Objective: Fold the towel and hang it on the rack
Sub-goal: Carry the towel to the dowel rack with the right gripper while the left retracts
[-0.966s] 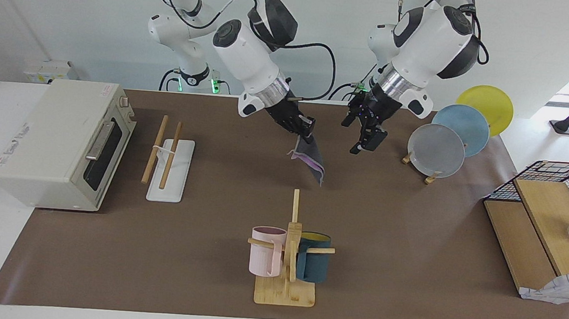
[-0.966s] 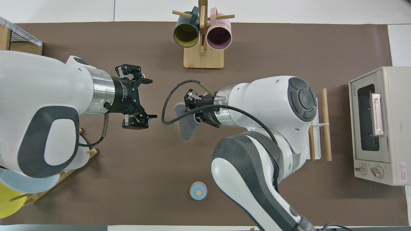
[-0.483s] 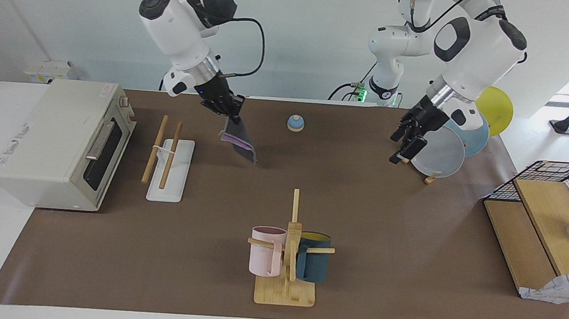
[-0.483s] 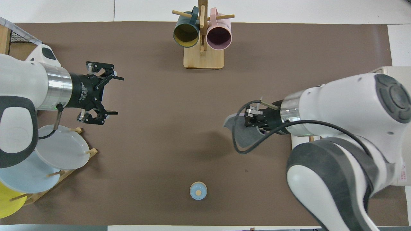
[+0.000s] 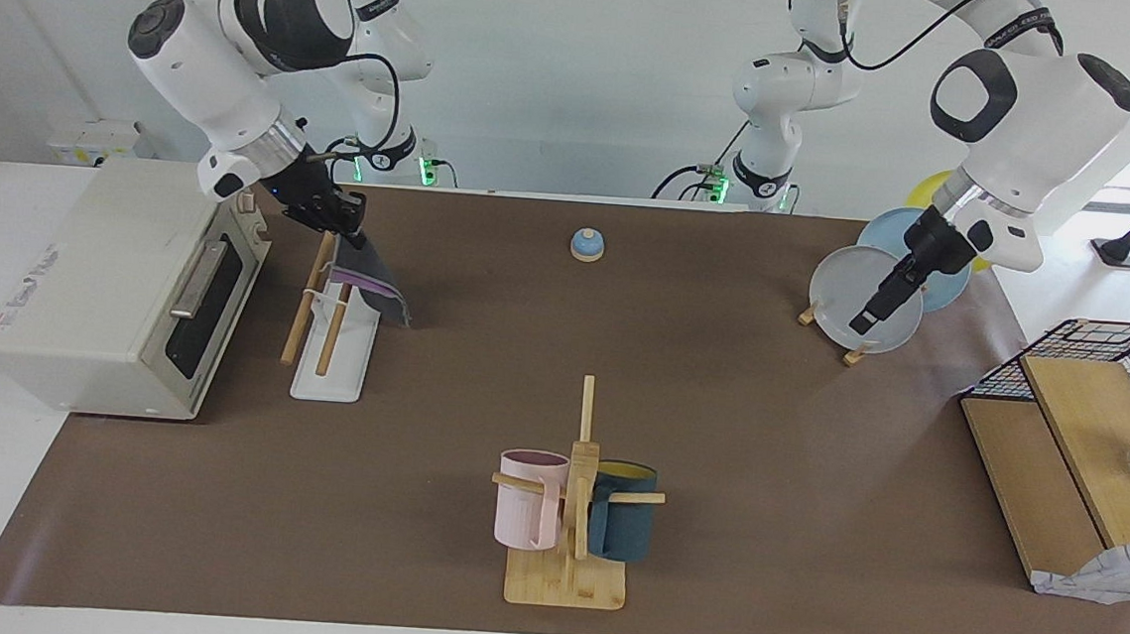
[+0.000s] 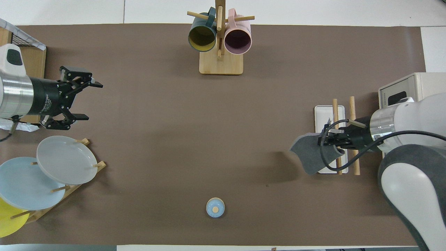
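Observation:
My right gripper [image 5: 345, 227] is shut on one edge of the towel [image 5: 372, 281]. The towel hangs folded from it, dark grey outside with a purple edge showing. It hangs over the rack [image 5: 327, 380], at the end nearer the robots, beside the two wooden rods. In the overhead view the right gripper [image 6: 323, 141] and the towel [image 6: 312, 158] cover part of the rack's white base [image 6: 322, 113]. I cannot tell whether the towel touches the rack. My left gripper [image 5: 869, 313] is open and empty in the air beside the plate stand; it also shows in the overhead view [image 6: 91, 101].
A toaster oven [image 5: 120, 276] stands beside the rack at the right arm's end. A mug tree [image 5: 571, 516] with two mugs stands farther from the robots. Plates on a stand [image 5: 851, 282], a small blue bell [image 5: 586, 245] and a wire basket on a wooden box [image 5: 1084, 433] are also here.
My right gripper carried the towel from the table's middle toward the right arm's end, to over the rack. My left gripper drew back to beside the plate stand.

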